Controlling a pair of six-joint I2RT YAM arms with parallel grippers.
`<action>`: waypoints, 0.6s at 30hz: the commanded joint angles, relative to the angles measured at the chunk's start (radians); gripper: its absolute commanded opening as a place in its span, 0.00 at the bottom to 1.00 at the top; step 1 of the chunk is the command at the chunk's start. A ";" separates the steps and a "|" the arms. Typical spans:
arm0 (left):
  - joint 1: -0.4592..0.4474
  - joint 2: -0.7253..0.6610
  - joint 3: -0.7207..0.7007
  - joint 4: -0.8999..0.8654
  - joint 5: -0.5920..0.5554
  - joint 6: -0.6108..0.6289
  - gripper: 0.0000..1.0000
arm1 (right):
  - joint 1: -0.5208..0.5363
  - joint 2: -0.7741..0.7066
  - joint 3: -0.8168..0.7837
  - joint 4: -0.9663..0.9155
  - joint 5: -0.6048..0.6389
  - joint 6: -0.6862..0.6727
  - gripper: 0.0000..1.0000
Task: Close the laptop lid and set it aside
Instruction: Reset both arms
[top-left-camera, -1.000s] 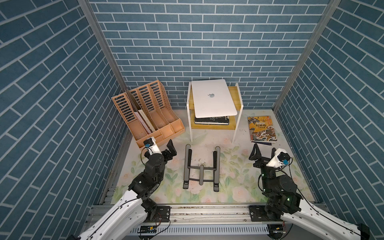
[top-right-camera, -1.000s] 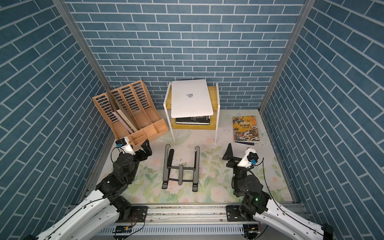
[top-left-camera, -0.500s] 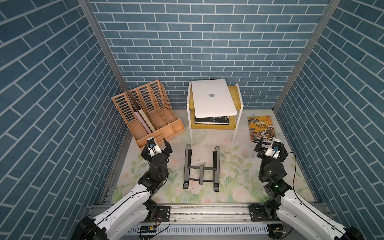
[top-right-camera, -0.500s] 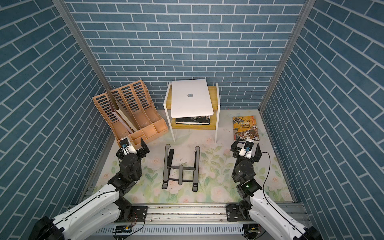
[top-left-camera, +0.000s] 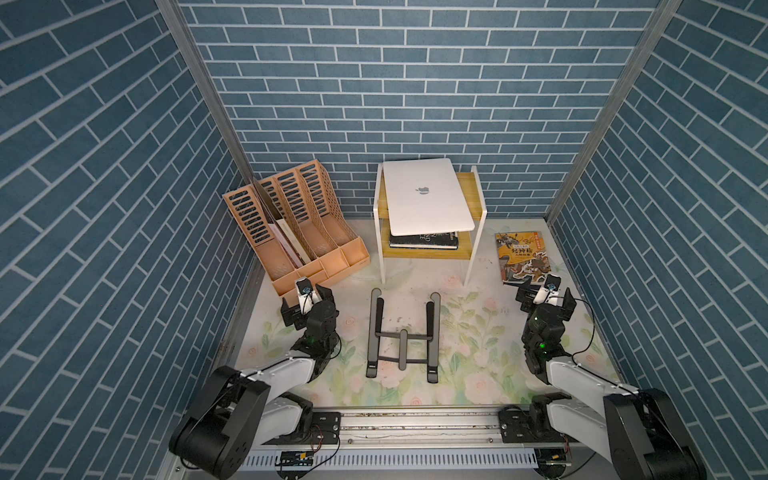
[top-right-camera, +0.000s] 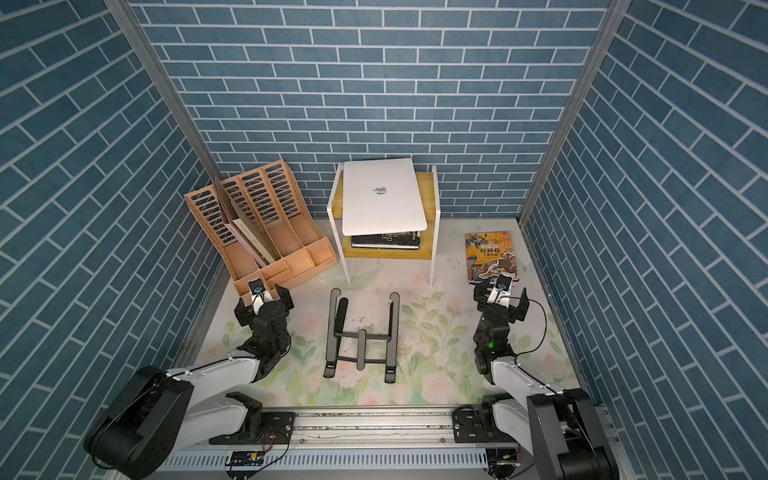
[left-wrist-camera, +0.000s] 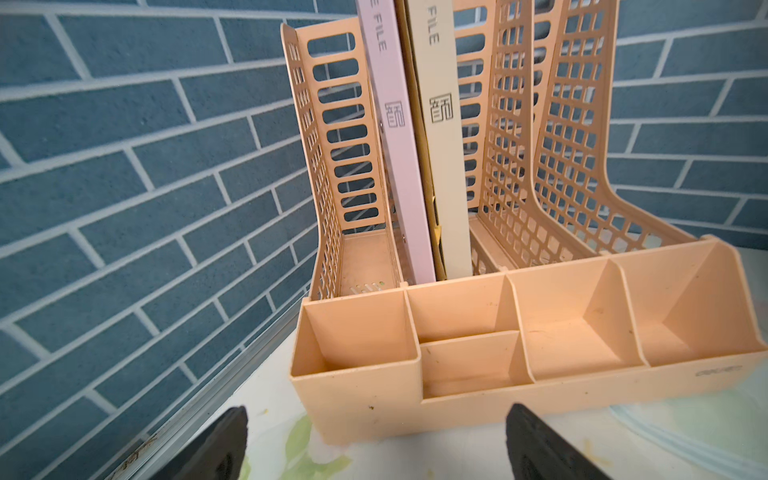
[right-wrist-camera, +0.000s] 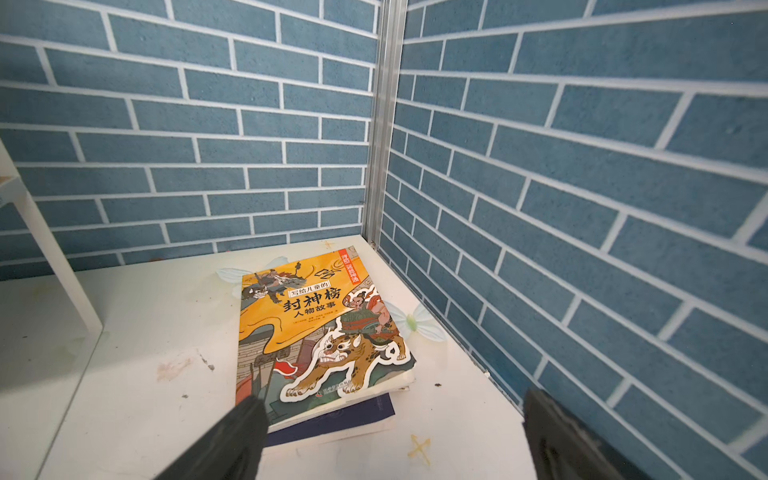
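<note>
Nearest, along the 6 o'clock edge of the floral desk (top-left-camera: 457, 365): the rail and both arm bases. A little farther in, at the desk's middle: black folding laptop stand (top-left-camera: 403, 336), its two arms pointing to 12 o'clock.

At 9 o'clock of the stand: left tool (top-left-camera: 306, 297), low over the desk, fingers (left-wrist-camera: 216, 449) spread wide apart, gripping nothing. Just beyond it: peach file organizer (left-wrist-camera: 457, 374), with a pink and a cream folder upright in one of its slots.

At 3 o'clock of the stand: right tool (top-left-camera: 545, 293), likewise spread wide and holding nothing. Just ahead of its fingers (right-wrist-camera: 232, 436): near edge of an orange picture book (right-wrist-camera: 324, 332), flat on the desk, stacked on a dark blue book (right-wrist-camera: 374, 409).

Farther back, at 12 o'clock against the brick wall: small white-framed shelf (top-left-camera: 471, 266) with two wooden tiers. On the top tier: the laptop (top-right-camera: 382, 195), flat, turned slightly askew, near edge overhanging the tier. The laptop lid (top-left-camera: 424, 208) shut down flat, apple logo facing up. On the lower tier, beneath it: dark books (top-left-camera: 424, 240).

Laptop well apart from both tools: toward 1 o'clock of the left, toward 11 o'clock of the right, touched by neither.
</note>
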 joint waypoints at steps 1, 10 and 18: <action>0.025 0.051 0.005 0.104 0.021 0.016 1.00 | -0.031 0.034 -0.016 0.125 -0.058 0.038 1.00; 0.136 0.091 0.001 0.217 0.245 -0.009 1.00 | -0.053 0.175 -0.029 0.256 -0.194 0.035 1.00; 0.188 0.110 0.020 0.203 0.310 0.006 1.00 | -0.053 0.333 -0.029 0.381 -0.249 0.014 1.00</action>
